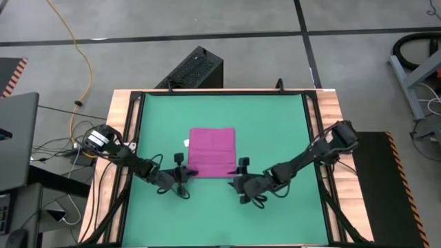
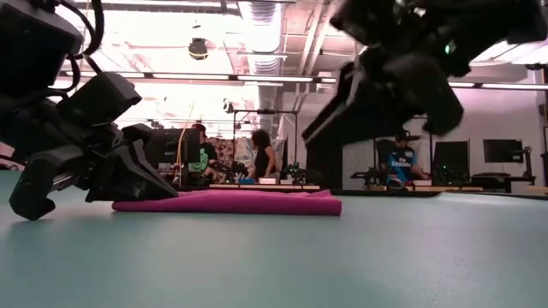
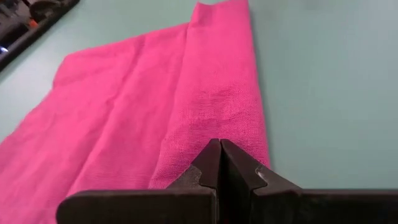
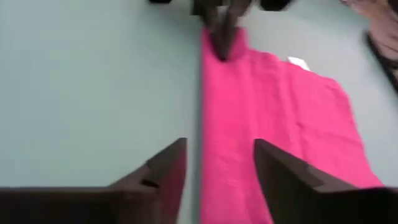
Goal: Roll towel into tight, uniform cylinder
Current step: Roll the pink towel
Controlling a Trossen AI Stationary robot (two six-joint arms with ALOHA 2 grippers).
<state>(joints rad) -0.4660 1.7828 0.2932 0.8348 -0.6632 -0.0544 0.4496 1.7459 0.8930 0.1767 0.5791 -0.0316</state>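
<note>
The towel (image 1: 212,153), a magenta-pink cloth, lies on the green mat (image 1: 275,131) roughly at the middle of the table, slightly toward the far edge. From above it reads as a rectangle, with its near edge doubled over into a narrow rolled or folded band running from side to side; the remainder lies flat behind that band. A small white tag (image 1: 186,142) shows at the towel's left edge. In the low view the cloth (image 2: 227,202) sits low and flat on the mat, with a slightly thicker rounded end on the right of that picture. The left gripper (image 1: 180,169) is at the left end of the folded band, its fingers (image 3: 219,167) pressed together with no gap visible between them; the tips rest on or at the edge of the fold, and whether any cloth is caught between them cannot be told. The right gripper (image 1: 242,171) is at the right end of the same band, its fingers (image 4: 166,169) spread apart and straddling the line of the fold, with the cloth visible between them but not clamped. The right wrist view also shows the left gripper (image 4: 222,31), blurred, at the far end of the band. Beyond the table, the low view shows people (image 2: 261,154) seated and standing in the room behind.
</note>
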